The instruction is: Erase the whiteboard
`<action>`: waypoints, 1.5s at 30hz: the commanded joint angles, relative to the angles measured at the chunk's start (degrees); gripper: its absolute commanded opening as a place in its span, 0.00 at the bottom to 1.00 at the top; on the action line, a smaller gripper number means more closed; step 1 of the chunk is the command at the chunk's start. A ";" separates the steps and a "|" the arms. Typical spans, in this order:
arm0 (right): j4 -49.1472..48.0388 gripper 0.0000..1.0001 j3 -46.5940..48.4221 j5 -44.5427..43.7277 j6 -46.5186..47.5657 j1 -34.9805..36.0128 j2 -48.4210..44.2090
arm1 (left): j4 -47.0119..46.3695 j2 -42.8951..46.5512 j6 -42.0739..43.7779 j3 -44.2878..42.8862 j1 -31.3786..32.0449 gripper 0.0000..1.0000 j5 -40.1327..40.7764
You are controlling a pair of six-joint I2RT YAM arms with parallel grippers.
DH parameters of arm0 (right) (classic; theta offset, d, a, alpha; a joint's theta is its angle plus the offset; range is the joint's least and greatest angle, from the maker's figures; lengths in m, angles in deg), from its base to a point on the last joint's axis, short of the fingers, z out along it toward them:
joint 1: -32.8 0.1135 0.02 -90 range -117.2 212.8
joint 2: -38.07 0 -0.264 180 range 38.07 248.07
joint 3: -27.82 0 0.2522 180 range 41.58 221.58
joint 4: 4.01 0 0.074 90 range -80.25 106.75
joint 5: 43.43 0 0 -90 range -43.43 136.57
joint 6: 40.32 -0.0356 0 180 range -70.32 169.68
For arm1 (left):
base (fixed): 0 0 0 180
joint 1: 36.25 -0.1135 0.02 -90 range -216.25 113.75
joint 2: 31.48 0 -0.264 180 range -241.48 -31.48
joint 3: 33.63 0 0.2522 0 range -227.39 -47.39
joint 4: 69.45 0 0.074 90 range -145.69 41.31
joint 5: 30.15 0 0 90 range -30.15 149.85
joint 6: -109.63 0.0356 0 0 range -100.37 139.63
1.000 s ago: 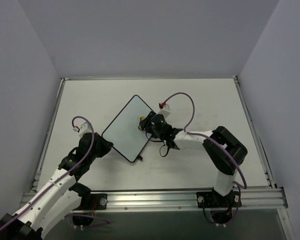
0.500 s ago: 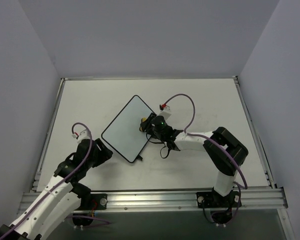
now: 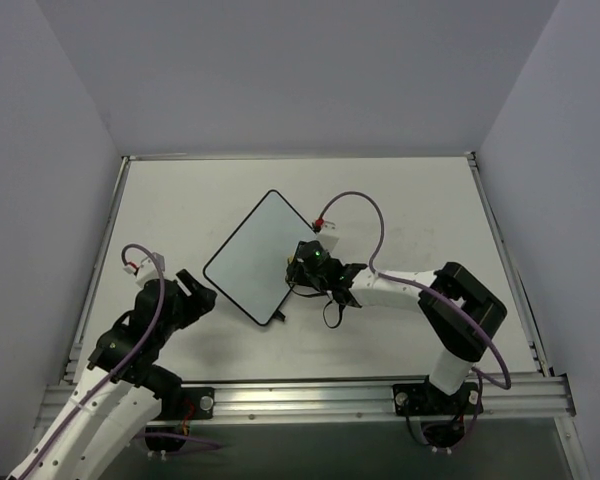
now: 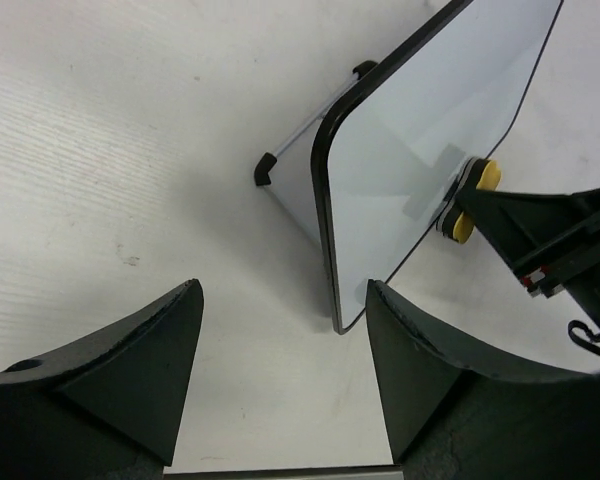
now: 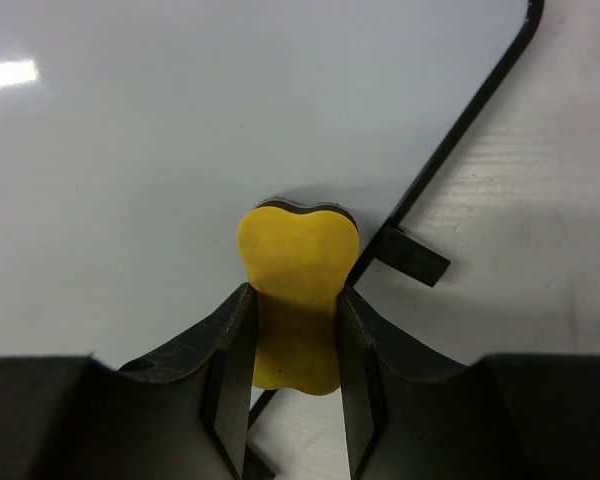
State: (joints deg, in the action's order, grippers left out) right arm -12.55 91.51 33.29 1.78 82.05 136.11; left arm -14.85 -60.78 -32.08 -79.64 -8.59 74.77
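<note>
1. Our right gripper (image 5: 293,300) pinches a yellow sponge (image 5: 298,255) (its face pressed against white surface).
2. We find the whiteboard (image 3: 255,257) directly under those fingers, with the sponge near its right edge, mid-table (image 3: 410,200).
3. Our left gripper (image 4: 282,300), jaws spread, hangs apart from the whiteboard's near corner.

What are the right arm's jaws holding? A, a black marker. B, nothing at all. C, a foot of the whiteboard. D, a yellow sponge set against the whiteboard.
D: the right wrist view shows the yellow sponge pinched between the right jaws, its front end against the whiteboard.
</note>
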 commanded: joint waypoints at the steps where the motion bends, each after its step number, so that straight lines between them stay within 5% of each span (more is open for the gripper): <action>1: 9.29 0.00 0.69 -3.33 1.14 0.32 -5.65 | 2.31 0.12 0.81 -4.83 0.20 0.75 4.23; 10: 22.74 0.00 -5.10 -9.83 -1.84 -9.25 -23.13 | 2.41 -5.50 3.71 -15.38 -0.06 0.79 10.31; 16: 27.40 0.05 -11.17 -6.50 -2.55 -18.40 -28.95 | -0.41 -10.25 6.70 -19.69 -1.03 0.80 10.22; 33: 26.53 0.10 -17.85 -3.42 -3.87 -22.45 -27.99 | -5.68 -16.93 12.50 -23.56 -13.85 0.81 -4.19; 45: 22.92 0.09 -16.80 -2.81 -3.08 -22.62 -22.55 | -18.06 -28.42 13.99 -19.43 -14.65 0.80 -13.67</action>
State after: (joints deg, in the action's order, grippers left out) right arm 10.77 73.46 30.76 -1.28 59.78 112.44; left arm -24.62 -84.50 -20.03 -99.77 -22.88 66.57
